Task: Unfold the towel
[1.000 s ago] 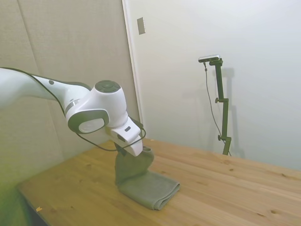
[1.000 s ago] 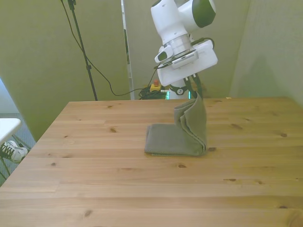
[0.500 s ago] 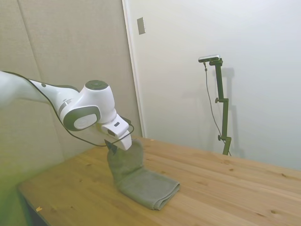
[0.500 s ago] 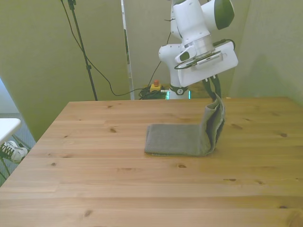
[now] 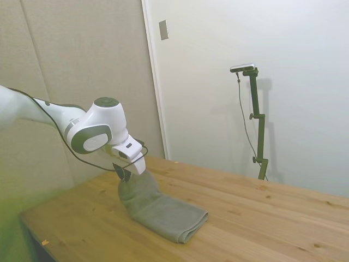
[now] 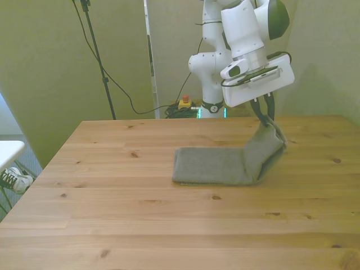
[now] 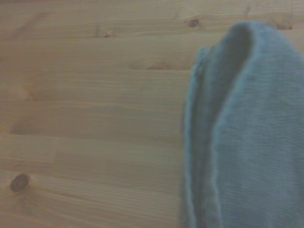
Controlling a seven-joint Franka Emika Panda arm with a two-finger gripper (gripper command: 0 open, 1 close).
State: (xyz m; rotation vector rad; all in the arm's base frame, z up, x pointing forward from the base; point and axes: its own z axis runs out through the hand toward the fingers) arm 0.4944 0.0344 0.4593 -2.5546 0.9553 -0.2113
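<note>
The grey-green towel (image 6: 216,166) lies partly flat on the wooden table (image 6: 140,219). Its upper layer slopes up from the table toward the front view's right, where my gripper (image 6: 266,119) is shut on its raised edge. In the side view the towel (image 5: 163,210) rises at its left end to the gripper (image 5: 124,176), which hangs low over the table under the white wrist. The wrist view shows the towel (image 7: 247,142) close up, its layered edges hanging over bare table planks.
A black tripod leg and cable (image 6: 98,62) stand behind the table at the front view's left. A red-topped button box (image 6: 184,102) sits by the robot base. A shoe (image 6: 11,180) lies on the floor at the far left.
My gripper has carried the held towel edge toward the front view's right and lower. The lifted layer went from nearly upright to a slope, and more of the towel lies flat.
</note>
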